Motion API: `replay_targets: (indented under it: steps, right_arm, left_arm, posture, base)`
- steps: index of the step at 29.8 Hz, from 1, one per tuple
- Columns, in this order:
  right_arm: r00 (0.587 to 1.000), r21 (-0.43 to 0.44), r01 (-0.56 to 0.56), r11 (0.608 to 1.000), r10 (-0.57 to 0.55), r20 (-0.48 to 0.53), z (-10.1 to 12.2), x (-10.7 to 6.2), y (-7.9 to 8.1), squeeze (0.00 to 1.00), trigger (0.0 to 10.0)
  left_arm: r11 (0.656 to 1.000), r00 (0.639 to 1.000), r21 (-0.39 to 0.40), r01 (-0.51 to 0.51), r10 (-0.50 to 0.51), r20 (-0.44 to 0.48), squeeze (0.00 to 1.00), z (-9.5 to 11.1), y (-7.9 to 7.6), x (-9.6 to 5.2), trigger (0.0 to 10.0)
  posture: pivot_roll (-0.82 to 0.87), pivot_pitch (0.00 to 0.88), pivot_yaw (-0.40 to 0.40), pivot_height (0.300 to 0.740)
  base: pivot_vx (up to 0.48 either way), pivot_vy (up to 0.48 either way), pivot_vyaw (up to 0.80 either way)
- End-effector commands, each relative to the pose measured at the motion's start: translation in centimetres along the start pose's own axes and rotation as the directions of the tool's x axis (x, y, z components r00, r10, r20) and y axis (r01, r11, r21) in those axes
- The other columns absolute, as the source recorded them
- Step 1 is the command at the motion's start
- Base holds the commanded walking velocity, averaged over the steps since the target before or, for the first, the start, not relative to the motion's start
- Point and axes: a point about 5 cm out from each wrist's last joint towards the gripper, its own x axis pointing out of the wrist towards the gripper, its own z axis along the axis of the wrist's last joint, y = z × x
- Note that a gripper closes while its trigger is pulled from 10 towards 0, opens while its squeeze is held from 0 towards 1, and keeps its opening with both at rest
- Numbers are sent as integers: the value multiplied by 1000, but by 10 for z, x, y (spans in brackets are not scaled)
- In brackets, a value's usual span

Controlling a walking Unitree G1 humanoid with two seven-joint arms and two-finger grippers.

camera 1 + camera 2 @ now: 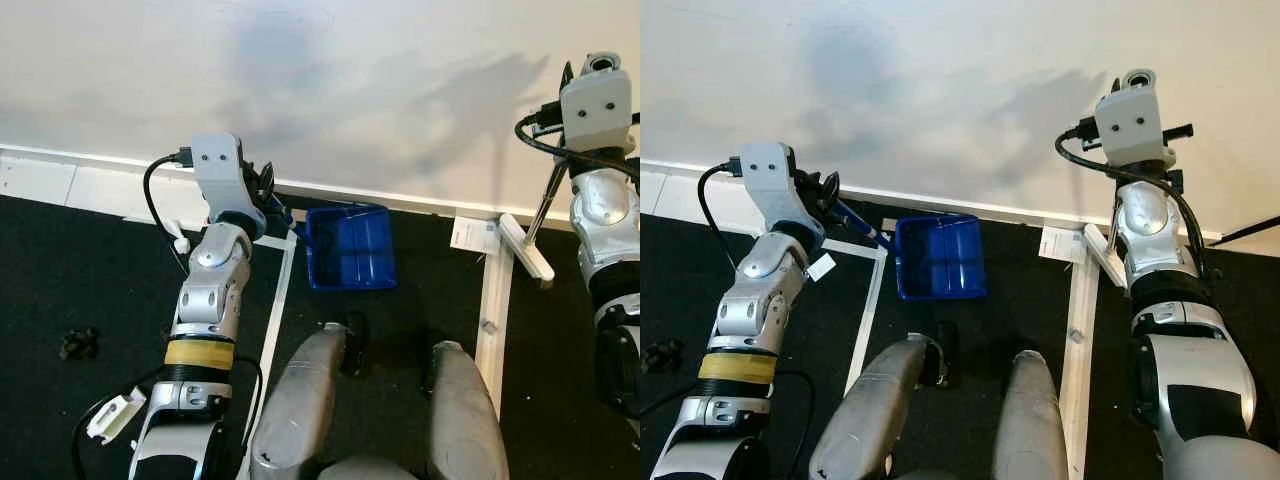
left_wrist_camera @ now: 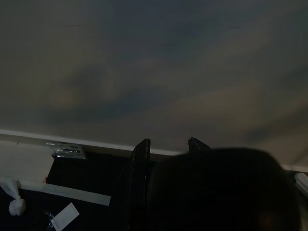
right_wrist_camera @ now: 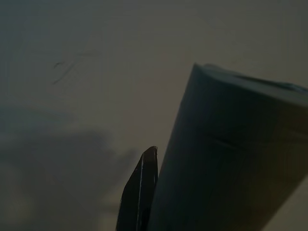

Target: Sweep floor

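Looking down through the left eye, I see my left claw (image 1: 262, 185) shut on the handle of the blue dustpan (image 1: 349, 246). The pan sits on the black floor (image 1: 60, 270), right by the white wall (image 1: 320, 80). A small dark clump of dirt (image 1: 79, 343) lies well apart from the pan, out on my left. A white brush head (image 1: 527, 247) on a thin stick rests near my right arm. I think the pan is too far from the dirt, so a sweep from here could miss it.

Through the right eye, my right claw (image 1: 1175, 131) is up high by the wall. It is shut on the handle of the brush. White tape lines (image 1: 1076, 320) mark the floor, and a paper tag (image 1: 1057, 244) lies beside one. I worry the brush could catch the tag or the tape and drag them along.

My left wrist view is dark. I see two black fingers (image 2: 139, 159), the wall, and a bit of tape.

My right wrist view shows one black finger (image 3: 142, 187) beside a fat grey handle (image 3: 231, 154). If my hold is loose, the brush could slip and fall.
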Motion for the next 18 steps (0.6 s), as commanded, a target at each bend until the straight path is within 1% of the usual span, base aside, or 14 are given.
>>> replay_targets:
  steps: [1, 9, 13, 14, 15, 16, 17, 18]
  right_arm:
    - [1000, -14, -13, 1000, 13, 23, 2, -1, 4, 0, 10000]
    - [999, -34, -30, 999, 30, 15, -2, -3, 8, 0, 10000]
    - [1000, -21, -25, 999, 25, -1, -4, -4, 8, 0, 10000]
    - [1000, 16, -11, 1000, 11, -16, -5, -3, 8, 0, 10000]
    - [999, 74, 12, 997, -10, -37, -5, -2, 7, 0, 10000]
    - [999, 74, 12, 997, -10, -37, -5, -2, 7, 0, 10000]
    - [998, 130, 34, 991, -27, -55, -6, 0, 7, 0, 10000]
    - [998, 157, 42, 987, -33, -62, -6, 0, 6, 0, 10000]
  left_arm:
    - [999, 995, -40, 13, -16, -94, 0, -22, -1, -8, 10000]
    - [999, 995, -40, 6, -10, -102, 0, -21, 2, -13, 10000]
    - [999, 995, -43, 10, -14, -102, 0, -19, 0, -16, 10000]
    - [999, 995, -44, 13, -17, -102, 0, -19, 0, -16, 10000]
    - [999, 995, -46, 18, -22, -102, 0, -18, -2, -17, 10000]
    - [999, 995, -46, 18, -22, -102, 0, -18, -2, -17, 10000]
    - [999, 995, -48, 22, -27, -101, 0, -17, -3, -16, 10000]
    - [998, 995, -49, 24, -29, -100, 0, -16, -3, -16, 10000]
  posture:
    - [132, 406, 165, 740]
    - [150, 426, 173, 740]
    - [155, 432, 177, 740]
    - [158, 433, 179, 740]
    - [160, 435, 180, 740]
    - [160, 435, 180, 740]
    - [160, 435, 180, 740]
    - [160, 435, 180, 740]
  base:
    - [0, 0, 0]
    - [0, 0, 0]
    - [0, 0, 0]
    - [0, 0, 0]
    - [0, 0, 0]
    - [0, 0, 0]
    - [0, 0, 0]
    - [0, 0, 0]
